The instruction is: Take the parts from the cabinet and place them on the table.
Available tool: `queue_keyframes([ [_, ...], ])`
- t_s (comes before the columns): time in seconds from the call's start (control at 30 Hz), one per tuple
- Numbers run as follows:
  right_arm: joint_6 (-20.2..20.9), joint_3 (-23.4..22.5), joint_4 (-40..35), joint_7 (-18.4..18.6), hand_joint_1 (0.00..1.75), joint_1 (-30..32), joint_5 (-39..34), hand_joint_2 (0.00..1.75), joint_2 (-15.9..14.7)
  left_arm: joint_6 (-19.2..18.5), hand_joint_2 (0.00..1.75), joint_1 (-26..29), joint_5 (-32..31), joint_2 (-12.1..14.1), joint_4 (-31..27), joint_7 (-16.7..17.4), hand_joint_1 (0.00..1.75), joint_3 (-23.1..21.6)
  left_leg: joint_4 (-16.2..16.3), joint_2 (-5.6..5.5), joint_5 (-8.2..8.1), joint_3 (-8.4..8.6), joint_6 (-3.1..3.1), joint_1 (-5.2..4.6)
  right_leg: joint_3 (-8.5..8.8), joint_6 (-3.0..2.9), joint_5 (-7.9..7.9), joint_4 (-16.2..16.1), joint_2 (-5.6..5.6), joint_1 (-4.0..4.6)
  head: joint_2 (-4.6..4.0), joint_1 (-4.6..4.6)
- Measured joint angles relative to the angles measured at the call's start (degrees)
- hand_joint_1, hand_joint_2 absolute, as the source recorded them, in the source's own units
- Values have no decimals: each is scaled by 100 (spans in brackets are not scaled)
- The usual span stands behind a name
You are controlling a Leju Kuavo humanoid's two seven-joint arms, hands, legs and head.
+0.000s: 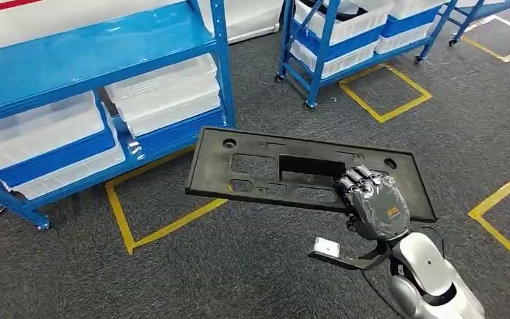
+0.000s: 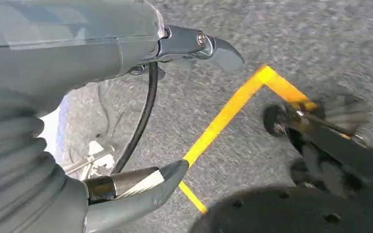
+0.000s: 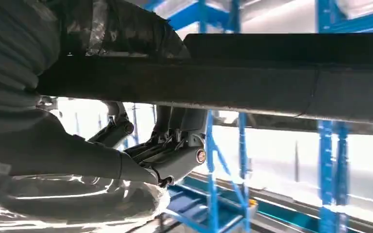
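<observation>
A long, flat black plastic panel [image 1: 272, 169] with cut-outs hangs level above the carpet in the head view. My right hand [image 1: 375, 206] grips it near its right end, with the fingers over its near edge. Seen from the right wrist, the panel [image 3: 252, 82] runs across as a dark slab, and the fingers [image 3: 175, 155] clamp it from below. My left hand [image 2: 77, 53] hangs over the floor with its fingers apart and nothing in it.
A blue shelving rack [image 1: 93, 46] with white bins [image 1: 166, 93] stands at the left, close behind the panel. A second blue wheeled rack [image 1: 325, 40] stands at the back. Yellow tape squares [image 1: 385, 93] mark the grey carpet.
</observation>
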Motion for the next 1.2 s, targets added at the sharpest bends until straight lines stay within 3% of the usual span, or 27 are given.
queue_keyframes([
  [0.07,-4,-33,-15,-2,175,77,0,175,-6,6,175,-18,17,9,0,20,0,-2,-31,107,24,6,13,-26,-18,85,55,-57,132,-36,0,0],
  [0.1,-7,-46,-37,-6,175,94,2,175,-43,9,175,-21,28,-2,0,20,0,-9,-156,190,95,37,39,52,-25,125,61,-52,161,15,0,5],
  [0.13,-7,-63,-46,-20,175,125,2,175,-52,-2,175,-34,59,-2,0,28,0,-24,-208,282,132,64,57,41,-64,129,-25,29,-205,32,0,15],
  [0.17,-2,-72,-57,-33,175,111,2,175,-77,-7,175,-11,74,-2,0,37,0,-42,-224,344,145,64,95,40,-179,144,-229,273,-466,36,0,44],
  [0.23,11,-72,-59,-28,175,123,0,175,-72,-31,175,10,118,-2,0,50,0,-63,-206,502,143,36,96,26,-589,202,-687,1180,-629,-14,0,44],
  [0.3,17,-74,-59,-26,175,145,2,175,-74,-42,175,10,136,-2,0,52,0,-85,-187,644,137,12,92,26,-794,250,-804,1654,-644,-62,0,44],
  [0.33,20,-74,-59,-26,175,161,2,175,-74,-46,175,9,146,-2,0,55,0,-87,-177,721,127,9,78,27,-698,274,-676,1506,-660,-86,0,46],
  [0.37,20,-76,-59,-26,175,163,0,175,-74,-50,175,7,153,-4,0,55,0,-87,-164,791,117,10,62,29,-468,290,-466,1120,-692,-107,0,44],
  [0.4,20,-76,-61,-26,175,163,2,175,-74,-57,175,2,157,-7,0,52,0,-90,-142,855,97,13,36,34,-126,297,-215,535,-768,-119,0,46],
  [0.43,20,-92,-66,-26,175,161,0,175,-79,-61,175,-3,168,-9,0,52,0,-94,-107,909,73,15,1,39,176,299,-91,-5,-921,-119,0,44],
  [0.47,20,-105,-68,-26,175,172,0,175,-76,-61,175,-7,173,-2,0,55,0,-94,-118,954,69,14,-31,17,172,250,-205,12,-1090,-66,0,39],
  [0.5,20,-116,-83,-26,175,158,0,175,-83,-61,175,-1,181,2,2,52,0,-96,-70,983,42,5,-78,3,166,233,-132,-87,-1099,-39,0,59],
  [0.6,22,-149,-92,-26,175,182,-2,175,-87,-59,175,-30,197,2,2,55,0,-120,-114,1141,42,63,-174,-2,114,126,-137,-30,-903,-7,0,44],
  [0.63,24,-168,-96,-24,175,182,-11,175,-92,-57,175,-41,197,0,2,55,0,-136,-101,1162,3,68,-216,12,133,68,-100,-72,-833,-52,0,46],
  [0.67,28,-177,-118,-17,175,190,-29,175,-92,-48,175,-33,194,0,2,52,0,-147,-3,894,-111,42,-244,42,132,40,-86,-87,-783,-58,0,42],
  [0.7,33,-183,-149,-13,175,183,-39,175,-94,-33,175,-13,195,0,2,39,0,-171,311,650,-346,-92,-243,55,123,9,-76,-87,-734,-58,0,39],
  [0.77,46,-201,-170,4,175,188,-55,175,-94,-20,175,16,188,0,2,35,0,-203,1272,499,-809,-521,-242,49,109,-31,-69,-86,-612,-36,0,42],
  [0.8,50,-201,-170,9,175,195,-70,175,-92,-13,175,23,186,0,2,35,0,-218,1675,485,-935,-714,-232,41,101,-40,-63,-82,-539,-14,0,42],
  [0.83,59,-205,-173,9,175,205,-92,175,-94,0,175,27,168,0,2,33,0,-232,1835,485,-919,-799,-211,38,100,-42,-62,-77,-460,3,0,42],
  [0.87,72,-221,-192,13,175,224,-120,175,-109,0,175,28,146,0,2,26,0,-247,1704,483,-768,-751,-184,35,103,-44,-60,-74,-383,15,0,42],
  [0.93,113,-264,-310,39,175,254,-236,175,-186,-2,175,27,146,0,2,2,0,-297,827,421,-238,-362,-100,5,109,-44,-60,-53,-223,31,0,39],
  [0.97,142,-313,-374,48,175,259,-300,175,-227,-24,175,30,160,4,2,0,0,-319,318,242,12,-135,-41,-5,111,-44,-60,-46,-161,34,0,42],
  [1.0,182,-374,-424,50,175,269,-376,175,-269,-61,175,43,179,40,18,13,0,-332,112,-76,-38,-36,22,13,86,-29,-53,-44,-121,22,0,59],
  [1.07,324,-509,-516,28,175,244,-584,175,-398,-199,175,20,184,46,24,230,0,-354,-15,-16,-30,1,-15,-7,14,50,-10,-36,13,-18,0,39],
  [1.13,411,-620,-535,-15,175,242,-667,175,-487,-251,175,-11,205,94,26,443,0,-372,-46,103,-7,9,6,-28,-3,130,42,-80,153,-44,0,44],
  [1.17,433,-653,-549,-30,175,229,-682,175,-533,-271,175,-18,214,107,26,494,0,-374,-161,200,63,54,37,59,-16,160,25,-55,136,-8,0,44],
  [1.2,437,-669,-549,-35,175,212,-695,175,-546,-278,175,-28,214,120,26,533,0,-376,-206,276,87,80,55,34,-57,178,-46,33,-236,22,0,57],
])
